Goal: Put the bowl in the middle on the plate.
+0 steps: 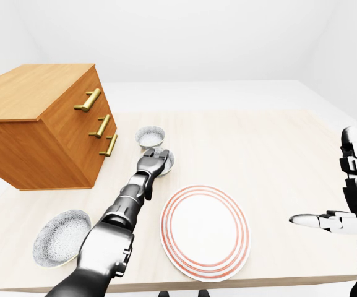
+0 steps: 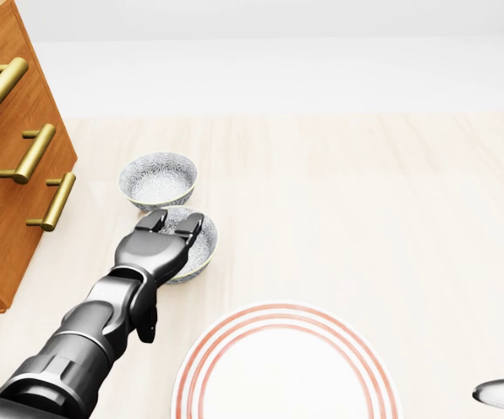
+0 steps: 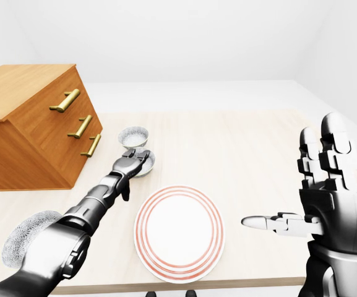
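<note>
The middle bowl stands on the table, at the left of the head view. It lies between the upper bowl, which it almost touches, and the plate below it.

1. Table: pale wood-grain top that carries every item.
2. Chest of drawers: brown wood with three brass bar handles. It sits at the upper left of the left-eye view, just beside the upper bowl.
3. Plate: white, with concentric red rings near the rim, lying flat near the table's lower edge.
4. Bowls: three, all with a grey speckled pattern. The third bowl sits at the lower left of the left-eye view, well apart from the other two.

Left arm: stretched out from the lower left toward the middle bowl. The left hand lies over that bowl's left rim. Two fingers are extended across the rim. The thumb hangs below the hand, clear of the bowl. The fingers are spread, not clamped on the bowl.

Right hand: raised at the right of the right-eye view, away from all items. The fingers stand upright, the thumb points left, and the hand is spread apart and empty.
</note>
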Motion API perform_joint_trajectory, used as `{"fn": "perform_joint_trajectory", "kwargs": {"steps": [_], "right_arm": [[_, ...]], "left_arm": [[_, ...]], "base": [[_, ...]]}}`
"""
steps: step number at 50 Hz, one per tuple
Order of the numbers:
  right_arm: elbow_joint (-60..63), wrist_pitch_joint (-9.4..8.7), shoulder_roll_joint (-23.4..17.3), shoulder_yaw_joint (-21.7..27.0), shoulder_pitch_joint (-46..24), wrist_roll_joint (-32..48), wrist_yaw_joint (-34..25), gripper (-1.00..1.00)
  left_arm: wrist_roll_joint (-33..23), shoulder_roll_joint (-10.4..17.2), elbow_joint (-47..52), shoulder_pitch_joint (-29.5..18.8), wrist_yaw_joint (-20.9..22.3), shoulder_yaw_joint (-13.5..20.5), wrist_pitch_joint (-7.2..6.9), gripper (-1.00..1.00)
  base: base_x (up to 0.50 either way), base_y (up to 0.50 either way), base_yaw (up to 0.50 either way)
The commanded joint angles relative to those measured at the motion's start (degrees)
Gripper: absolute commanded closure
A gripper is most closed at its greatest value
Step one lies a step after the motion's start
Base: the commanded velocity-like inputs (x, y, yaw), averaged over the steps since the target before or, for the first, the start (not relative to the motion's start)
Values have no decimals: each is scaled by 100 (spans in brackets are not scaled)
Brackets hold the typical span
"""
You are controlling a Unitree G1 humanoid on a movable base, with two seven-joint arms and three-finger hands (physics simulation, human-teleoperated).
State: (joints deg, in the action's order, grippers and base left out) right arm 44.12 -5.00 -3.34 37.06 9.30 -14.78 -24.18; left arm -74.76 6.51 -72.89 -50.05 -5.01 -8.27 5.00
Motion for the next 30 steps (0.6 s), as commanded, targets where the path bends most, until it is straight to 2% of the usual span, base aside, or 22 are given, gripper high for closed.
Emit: {"fn": "perform_joint_trajectory", "kwargs": {"steps": [1, 30], "right_arm": [[14, 0, 21, -2, 12, 18, -28, -100], [-43, 0, 12, -23, 4, 59, -40, -100]], "left_arm": [[24, -12, -64, 0, 45, 2, 0, -100], [195, -115, -171, 57, 77, 13, 0, -100]], "base": [[0, 0, 0], [0, 0, 0]]}}
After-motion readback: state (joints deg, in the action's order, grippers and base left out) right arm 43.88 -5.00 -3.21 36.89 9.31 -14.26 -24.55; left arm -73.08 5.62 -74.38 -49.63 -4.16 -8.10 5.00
